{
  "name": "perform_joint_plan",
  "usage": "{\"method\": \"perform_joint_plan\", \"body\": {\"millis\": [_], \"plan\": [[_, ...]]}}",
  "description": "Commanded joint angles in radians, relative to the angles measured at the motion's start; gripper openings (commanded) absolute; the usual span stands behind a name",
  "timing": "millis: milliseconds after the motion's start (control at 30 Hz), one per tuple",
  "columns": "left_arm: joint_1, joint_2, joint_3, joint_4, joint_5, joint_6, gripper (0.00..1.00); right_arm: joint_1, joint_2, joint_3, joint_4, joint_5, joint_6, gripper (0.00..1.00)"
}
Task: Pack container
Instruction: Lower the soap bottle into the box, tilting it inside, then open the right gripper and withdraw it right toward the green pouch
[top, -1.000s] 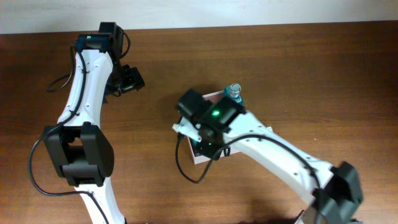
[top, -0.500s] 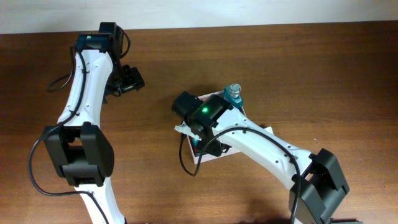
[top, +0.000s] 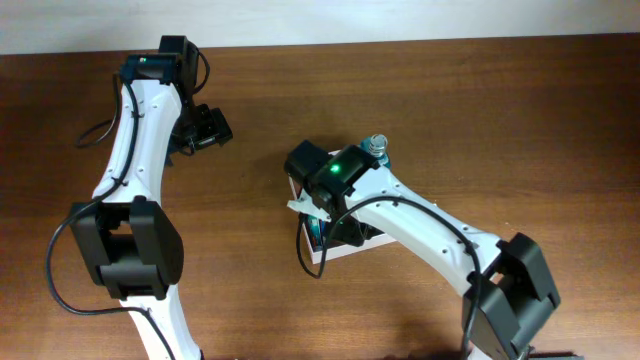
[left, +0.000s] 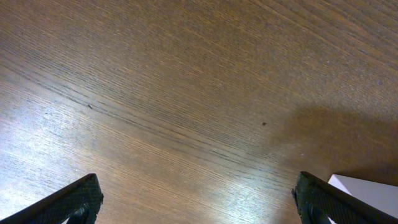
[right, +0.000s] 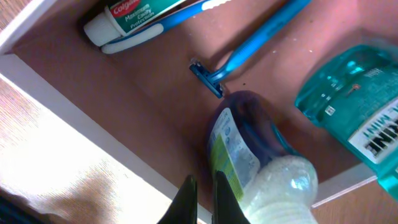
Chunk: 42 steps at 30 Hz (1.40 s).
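As the overhead view had it, the container (top: 330, 254) sat on the desk (top: 500, 100) near the middle. It was mostly hidden under the right arm (top: 420, 215), whose wrist hung directly over it. Only a strip of white wall showed, with the teal mouthwash bottle (top: 376, 148) at its far edge. The left arm (top: 135, 130) stood well apart at the upper left, so the right arm was plainly the nearer.

In the left wrist view the left jaws stood spread wide, with nothing between them but bare desk. A white corner (left: 367, 190) at the lower right edge was probably the container, lying off to that side.

In the right wrist view the right jaws were pressed together and empty, their fingers (right: 186, 199) over the container's near wall, with its reddish-brown floor just ahead and below. On that floor lay a toothpaste tube (right: 137, 15), a toothbrush (right: 149, 34) alongside it and a blue razor (right: 249, 43). A white-capped bottle (right: 249, 155) of dark liquid lay closest, its long axis running away from the fingers, with the mouthwash to its right. Judging by this, the packing looked well along, and any further reach into the box would fall to the right arm
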Motion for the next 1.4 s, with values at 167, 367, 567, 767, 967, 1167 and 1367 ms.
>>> {"method": "perform_joint_plan", "body": {"millis": [167, 367, 567, 767, 967, 1167, 1367], "plan": [[0.0, -0.028, 0.012, 0.0, -0.011, 0.002, 0.99, -0.053, 0.054, -0.01, 0.004, 0.038, -0.029, 0.04], [0.0, -0.028, 0.012, 0.0, -0.011, 0.002, 0.99, -0.098, 0.054, -0.01, 0.011, 0.034, -0.029, 0.04], [0.0, -0.028, 0.012, 0.0, -0.011, 0.002, 0.99, -0.097, 0.054, -0.01, 0.015, 0.035, -0.029, 0.04], [0.0, -0.028, 0.012, 0.0, -0.011, 0.002, 0.99, -0.115, 0.054, -0.01, 0.023, 0.071, -0.001, 0.04], [0.0, -0.028, 0.012, 0.0, -0.011, 0.002, 0.99, -0.121, 0.054, -0.01, 0.05, 0.091, 0.029, 0.04], [0.0, -0.028, 0.012, 0.0, -0.011, 0.002, 0.99, -0.121, 0.054, -0.009, 0.069, 0.044, 0.064, 0.04], [0.0, -0.028, 0.012, 0.0, -0.011, 0.002, 0.99, -0.121, 0.027, 0.118, 0.06, -0.216, 0.242, 0.04]]}}
